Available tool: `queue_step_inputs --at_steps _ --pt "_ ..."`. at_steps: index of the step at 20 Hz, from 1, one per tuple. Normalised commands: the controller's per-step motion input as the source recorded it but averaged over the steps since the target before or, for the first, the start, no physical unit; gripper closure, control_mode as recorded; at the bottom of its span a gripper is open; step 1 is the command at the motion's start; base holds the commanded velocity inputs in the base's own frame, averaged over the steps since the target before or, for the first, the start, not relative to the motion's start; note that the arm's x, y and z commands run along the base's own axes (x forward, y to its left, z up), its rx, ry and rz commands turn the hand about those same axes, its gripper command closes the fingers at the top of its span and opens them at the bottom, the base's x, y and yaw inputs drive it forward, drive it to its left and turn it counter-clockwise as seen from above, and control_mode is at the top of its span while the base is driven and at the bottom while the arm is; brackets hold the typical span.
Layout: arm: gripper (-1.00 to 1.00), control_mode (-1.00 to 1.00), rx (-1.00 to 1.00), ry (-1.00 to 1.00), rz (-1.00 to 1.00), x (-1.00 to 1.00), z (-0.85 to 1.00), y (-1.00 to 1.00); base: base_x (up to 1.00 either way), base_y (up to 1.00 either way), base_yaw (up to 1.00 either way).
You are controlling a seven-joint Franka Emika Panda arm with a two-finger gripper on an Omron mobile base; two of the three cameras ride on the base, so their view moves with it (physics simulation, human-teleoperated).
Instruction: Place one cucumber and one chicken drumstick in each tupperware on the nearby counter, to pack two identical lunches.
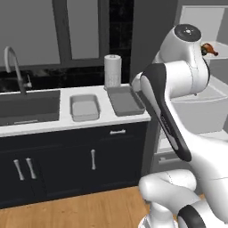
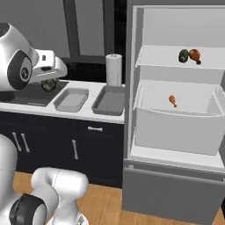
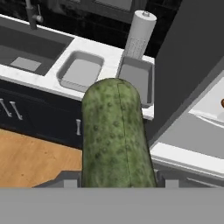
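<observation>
A bumpy green cucumber [image 3: 116, 135] runs lengthwise away from the hand camera, and my gripper [image 2: 49, 86] is shut on it, over the floor in front of the counter [image 2: 48, 110]. On the counter sit the smaller, lighter tupperware [image 1: 84, 107] [image 2: 71, 99] [image 3: 81, 71] and, to its right, the larger, darker one [image 1: 125, 100] [image 2: 110, 100] [image 3: 138, 78]; nothing lies in either. In the open fridge, a second cucumber [image 2: 183, 56] and a chicken drumstick [image 2: 194, 55] [image 1: 208, 49] rest on the upper shelf. Another drumstick [image 2: 172, 100] lies in the drawer below.
A dark sink basin [image 1: 26, 107] with a curved faucet [image 1: 13, 67] takes up the counter's left. A paper towel roll [image 1: 112, 70] stands behind the larger container. The fridge's dark side wall [image 3: 192, 65] rises just right of the counter. Navy cabinets [image 1: 67, 164] stand below.
</observation>
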Motion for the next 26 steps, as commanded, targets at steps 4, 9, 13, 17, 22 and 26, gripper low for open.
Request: queue_step_inputs --at_steps 4,9,13,17,22,26 --pt "1.00 1.00 0.00 0.00 0.00 0.00 0.00 0.00 0.51 0.92 -0.04" --pt "1.00 1.00 0.00 0.00 0.00 0.00 0.00 0.00 0.69 0.60 -0.05" --pt "1.00 1.00 0.00 0.00 0.00 0.00 0.00 0.00 0.87 0.11 0.00" --pt "1.00 1.00 0.00 0.00 0.00 0.00 0.00 0.00 1.00 0.05 0.00" --pt "1.00 1.00 0.00 0.00 0.00 0.00 0.00 0.00 0.90 0.28 0.00" --pt "1.00 1.00 0.00 0.00 0.00 0.00 0.00 0.00 0.74 0.20 0.00"
